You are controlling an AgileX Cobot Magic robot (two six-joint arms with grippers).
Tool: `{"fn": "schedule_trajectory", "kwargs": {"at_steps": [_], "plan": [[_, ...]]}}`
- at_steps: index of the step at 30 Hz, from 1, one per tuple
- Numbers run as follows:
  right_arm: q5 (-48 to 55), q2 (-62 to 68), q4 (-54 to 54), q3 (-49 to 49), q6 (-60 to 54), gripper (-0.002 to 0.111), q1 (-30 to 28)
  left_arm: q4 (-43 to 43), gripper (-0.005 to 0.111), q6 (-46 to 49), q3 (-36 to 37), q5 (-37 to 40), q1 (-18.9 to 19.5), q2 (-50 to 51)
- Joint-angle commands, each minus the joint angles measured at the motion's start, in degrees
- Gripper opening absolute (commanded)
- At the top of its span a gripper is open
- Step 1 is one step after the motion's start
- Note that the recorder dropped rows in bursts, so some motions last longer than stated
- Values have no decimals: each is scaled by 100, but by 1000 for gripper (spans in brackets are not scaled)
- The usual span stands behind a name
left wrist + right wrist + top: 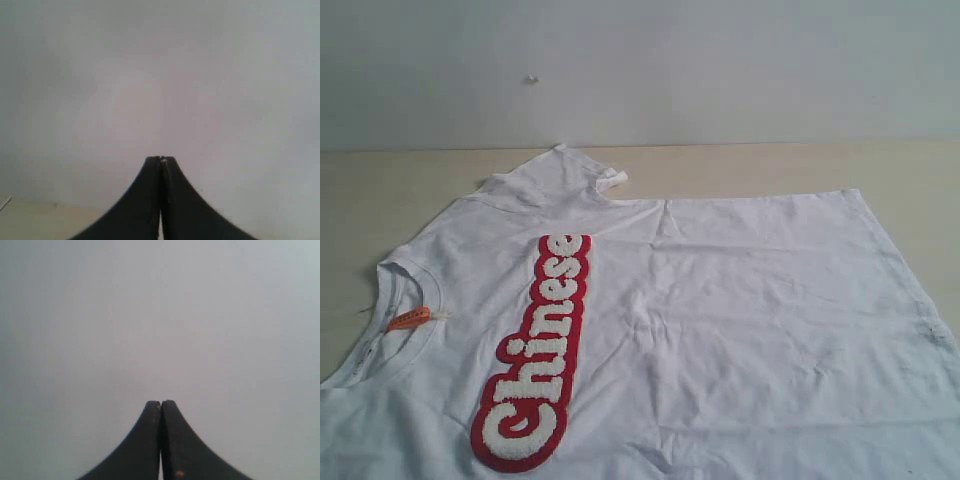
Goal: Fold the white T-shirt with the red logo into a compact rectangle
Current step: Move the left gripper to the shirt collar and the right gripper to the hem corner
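White shirt (720, 330): spread front-up on the table (420, 190), mostly flat with soft wrinkles; near part cut off by the frame edge; shown by the exterior view only.
Collar (408, 285): at the left side of the exterior view, with a small orange tag (410, 318) inside.
Hem (895, 250): at the right side of the same view, running from far to near.
Sleeve (565, 172): at the far edge of the shirt, bunched and partly turned over, not flat.
Logo (535, 350): red fuzzy patch with puffy white letters "Chinese", on the chest near the collar, running from near to far.
Left gripper (160, 159): black fingers pressed together, fully closed, holding nothing; up in the air, outside the exterior view.
Right gripper (160, 402): fully closed as well, nothing between the fingers; also outside the exterior view.
Left wrist view: pale wall (160, 75) ahead, blurred, plus a thin tan strip of table in one corner.
Right wrist view: only grey wall behind the fingers, with a small orange spot low on one finger.
Exterior view, background: same pale wall behind the table, with one small light speck (532, 79) on it.
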Motion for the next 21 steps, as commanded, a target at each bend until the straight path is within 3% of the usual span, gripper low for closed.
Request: {"fn": "schedule_trajectory", "kwargs": {"at_steps": [1,8,13,21], "plan": [[963,1201,360,-720,-1149,0,-17,-166,0,867,-829,1539,-360,1343],[2216,3218,582,-1703,-2207,0,-17,-1630,0,3068,-1529,2655,-509,3080],[3078,4485,582,-2059,-3182,0,-17,-1712,0,4315,-1616,2994,-509,3923],[3686,5775,726,-2095,-4765,0,-17,-1712,0,7501,-1595,4331,-509,5011]]}}
